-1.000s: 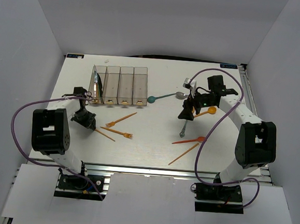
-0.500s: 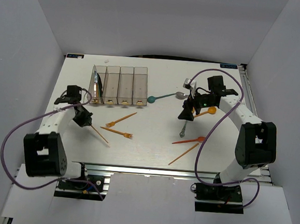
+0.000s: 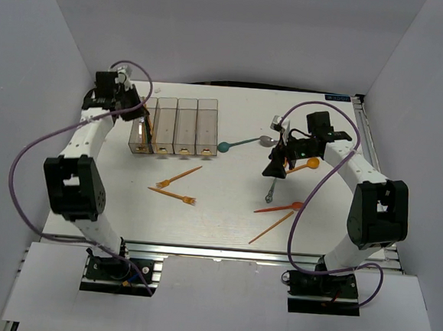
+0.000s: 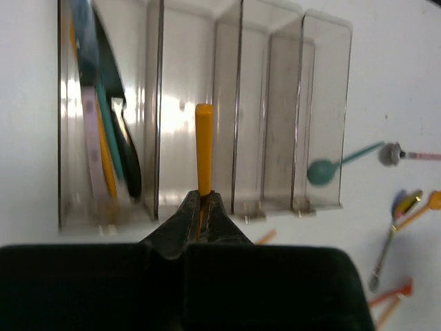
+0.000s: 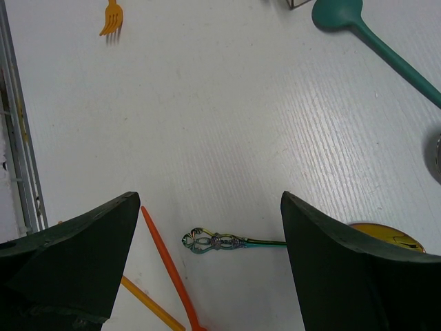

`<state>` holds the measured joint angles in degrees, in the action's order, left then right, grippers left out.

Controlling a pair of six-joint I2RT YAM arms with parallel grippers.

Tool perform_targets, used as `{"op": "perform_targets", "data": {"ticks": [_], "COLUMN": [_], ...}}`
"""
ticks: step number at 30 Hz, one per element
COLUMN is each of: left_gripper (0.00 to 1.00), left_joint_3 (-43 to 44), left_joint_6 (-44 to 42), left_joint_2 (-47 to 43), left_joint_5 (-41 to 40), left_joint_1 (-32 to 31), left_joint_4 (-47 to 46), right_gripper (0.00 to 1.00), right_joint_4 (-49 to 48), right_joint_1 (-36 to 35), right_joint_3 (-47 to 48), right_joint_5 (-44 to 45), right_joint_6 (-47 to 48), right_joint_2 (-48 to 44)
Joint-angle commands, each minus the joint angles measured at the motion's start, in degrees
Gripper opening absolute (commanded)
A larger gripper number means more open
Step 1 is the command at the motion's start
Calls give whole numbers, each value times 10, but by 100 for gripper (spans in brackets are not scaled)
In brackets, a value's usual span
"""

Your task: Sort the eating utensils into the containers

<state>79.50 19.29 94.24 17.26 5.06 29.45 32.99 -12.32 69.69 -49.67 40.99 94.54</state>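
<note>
Tool on L point(image 4: 202, 201) clamps orange utensil point(image 4: 203, 141) over bins point(image 4: 322, 110) (R tool point(image 5: 210, 207) spread apart).

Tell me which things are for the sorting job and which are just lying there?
For the job: containers; orange utensil in the left gripper; teal spoon; two orange forks; metal spoon; utensils already binned.
Not for the job: purple cables; metal rail.

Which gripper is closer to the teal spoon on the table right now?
Right. The right gripper hangs open just right of the teal spoon; the left gripper, shut on an orange utensil, is over the containers, left of it.
</note>
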Motion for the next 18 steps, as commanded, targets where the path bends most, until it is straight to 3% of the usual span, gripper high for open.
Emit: {"op": "perform_targets", "data": {"ticks": [1, 7, 13, 18], "left_gripper": [0, 0, 0, 0], "left_joint_3": [110, 283, 327, 311], "left_joint_6": [-113, -145, -143, -141], "left_joint_2": [61, 179, 252, 266], "left_joint_5": [31, 11, -4, -19], "left_joint_1": [-11, -22, -42, -73], "left_joint_4": [-26, -12, -11, -11], "right_gripper": [89, 90, 89, 89], "right_joint_4": [10, 7, 9, 14], "right_joint_1": [4, 5, 5, 5], "right_joint_3": [18, 4, 10, 13], "right_joint_5": [-10, -8, -10, -5], "right_joint_6": [15, 15, 14, 16], "right_joint_2": [-21, -27, -21, -21]}}
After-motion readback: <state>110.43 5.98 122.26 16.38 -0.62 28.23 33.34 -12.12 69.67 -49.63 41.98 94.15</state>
